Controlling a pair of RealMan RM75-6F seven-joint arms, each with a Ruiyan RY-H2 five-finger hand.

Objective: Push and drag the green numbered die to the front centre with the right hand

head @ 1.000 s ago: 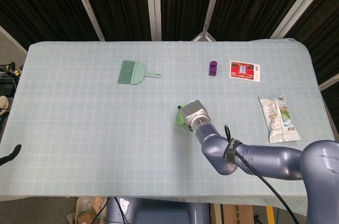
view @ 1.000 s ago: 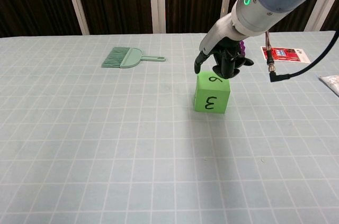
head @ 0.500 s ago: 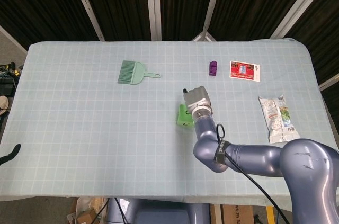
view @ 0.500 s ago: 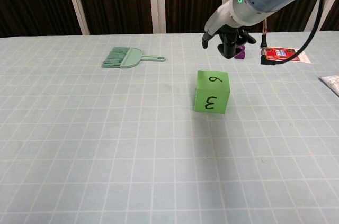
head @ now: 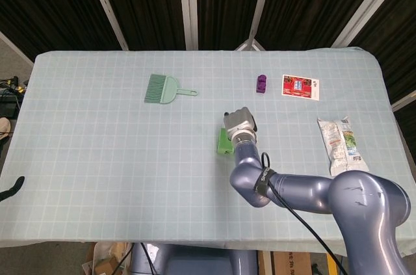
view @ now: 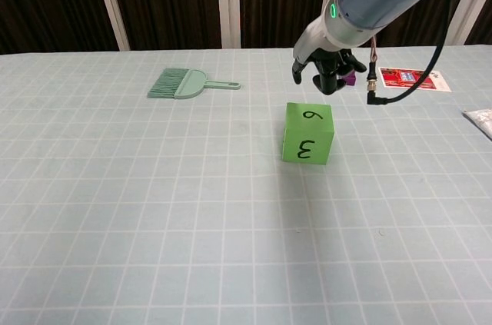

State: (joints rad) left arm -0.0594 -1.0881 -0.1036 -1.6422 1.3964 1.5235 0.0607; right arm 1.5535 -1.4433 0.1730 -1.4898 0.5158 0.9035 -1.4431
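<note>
Nearest me in the chest view: bare gridded tablecloth [view: 154,263], nothing yet at front centre

Green numbered die [view: 308,134] sits mid-table, a little right of centre, flat on one face. Near face reads 3, top face shows a 6 or 9, I cannot tell which. A cube, so no long axis to speak of; it stands slightly skewed to the grid lines, with the 3 face turned toward me and a touch left

Handling, my judgement: looks like light foam or hollow plastic, stiff enough to push, and likely to slide on the cloth, though a push placed high could tip it. I would lay my fingers over the far top edge or low against the far face and draw it toward me

Right hand [view: 323,69] hangs above and just beyond the die, clear of it. Fingers point down, loosely curled and apart, holding nothing. From the head view the wrist housing hides the fingers, so the chest view is my only evidence

Left hand: only a black fingertip visible, at the left edge of the head view

Farther back: green hand brush [view: 180,83] to the left, small purple block [head: 261,82] behind the hand, red card [head: 300,86] and a snack packet [head: 340,145] at right
</note>
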